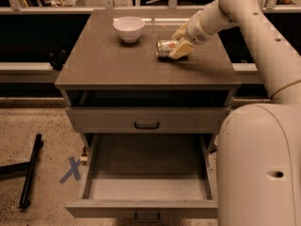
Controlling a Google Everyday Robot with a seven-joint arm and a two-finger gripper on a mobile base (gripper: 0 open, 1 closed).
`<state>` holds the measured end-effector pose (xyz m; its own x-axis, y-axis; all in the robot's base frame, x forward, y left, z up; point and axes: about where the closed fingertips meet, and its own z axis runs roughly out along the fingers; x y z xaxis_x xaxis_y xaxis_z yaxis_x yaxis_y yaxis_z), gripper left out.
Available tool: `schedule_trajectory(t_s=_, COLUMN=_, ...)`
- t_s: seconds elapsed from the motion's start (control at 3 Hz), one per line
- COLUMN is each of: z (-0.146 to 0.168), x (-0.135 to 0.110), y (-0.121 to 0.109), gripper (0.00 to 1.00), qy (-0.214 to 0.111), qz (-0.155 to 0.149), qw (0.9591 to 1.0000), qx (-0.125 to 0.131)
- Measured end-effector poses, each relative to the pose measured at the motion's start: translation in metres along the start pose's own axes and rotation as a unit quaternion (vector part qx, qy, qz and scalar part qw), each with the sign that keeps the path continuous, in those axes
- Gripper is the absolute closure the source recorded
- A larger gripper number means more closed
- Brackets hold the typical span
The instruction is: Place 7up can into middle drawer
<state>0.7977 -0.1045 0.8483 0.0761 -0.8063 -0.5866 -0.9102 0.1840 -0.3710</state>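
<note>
Your gripper (175, 45) was at the back right of the cabinet top (113, 67), low over the surface and right against the 7up can (164, 48). Its pale yellowish tip covered the can's right end, so you could not tell whether it had closed on the can or was only resting beside it. The can lay on its side on the grey top, its silvery left end pointing toward the white bowl (129, 28). The bowl stood upright near the back edge, apart from the can. The print on the can was too small to read.

The white arm (244, 18) came in from the upper right, and its upper part was cut off by the frame. The robot's rounded white body (258, 168) filled the lower right corner and hid the right front corner of the middle drawer (141, 207).

That drawer was pulled out wide below, showing a bare grey floor. Just above the bottom edge of the picture was its handle. Above it, the upper drawer front (103, 120) sat shut, with its black handle (146, 125) in plain view.

On the speckled floor to the left lay a blue tape cross (72, 169) and a black bar (30, 171), which was partly cut off.
</note>
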Motion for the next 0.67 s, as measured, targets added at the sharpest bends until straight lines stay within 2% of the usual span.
schedule_trajectory(t_s=0.33, z=-0.025, x=-0.02, y=0.002, gripper=0.86, qy=-0.01, qz=-0.027, qw=0.9995, qx=0.014)
schedule_trajectory(t_s=0.67, z=-0.085, x=-0.056, y=0.034, gripper=1.0, qy=-0.043, qz=-0.049, qw=0.9978, qx=0.016)
